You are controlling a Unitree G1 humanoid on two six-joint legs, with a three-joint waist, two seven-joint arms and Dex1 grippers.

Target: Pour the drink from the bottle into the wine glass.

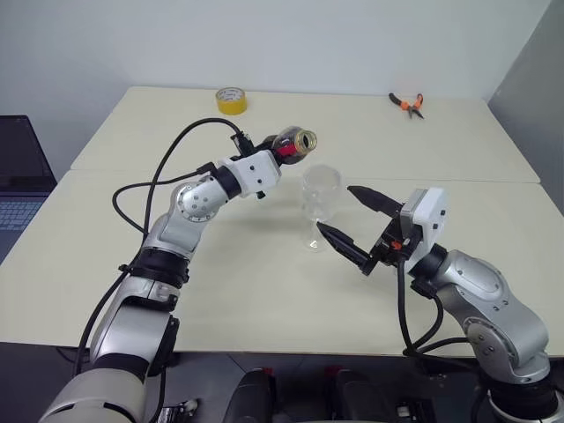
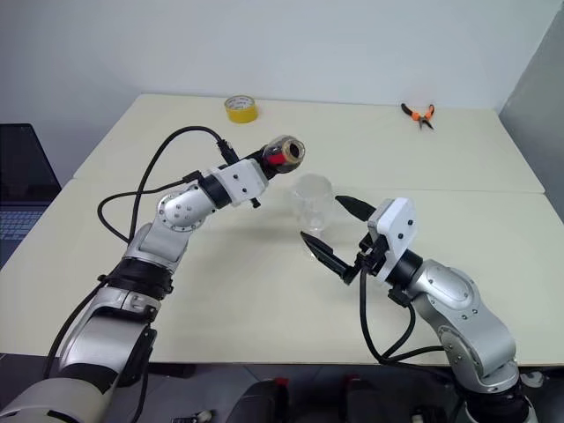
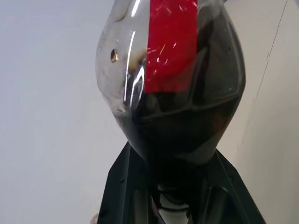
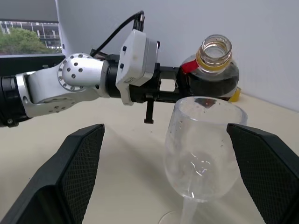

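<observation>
While your left gripper (image 1: pixel 280 152) clamps the bottle (image 1: pixel 295 143) just behind the wine glass (image 1: pixel 319 204) rim, tip slowly, mouth over the bowl; right gripper (image 1: pixel 357 222), spread wide, brackets the glass without touching.

Clear bottle (image 4: pixel 211 70) with red label and yellow neck ring, near-black drink (image 4: pixel 210 86) inside, colourless wine glass (image 4: pixel 202 149), cream table (image 1: pixel 264 291), yellow tape roll (image 1: pixel 231 100) upper centre, orange-handled pliers (image 1: pixel 407 104) upper right
</observation>
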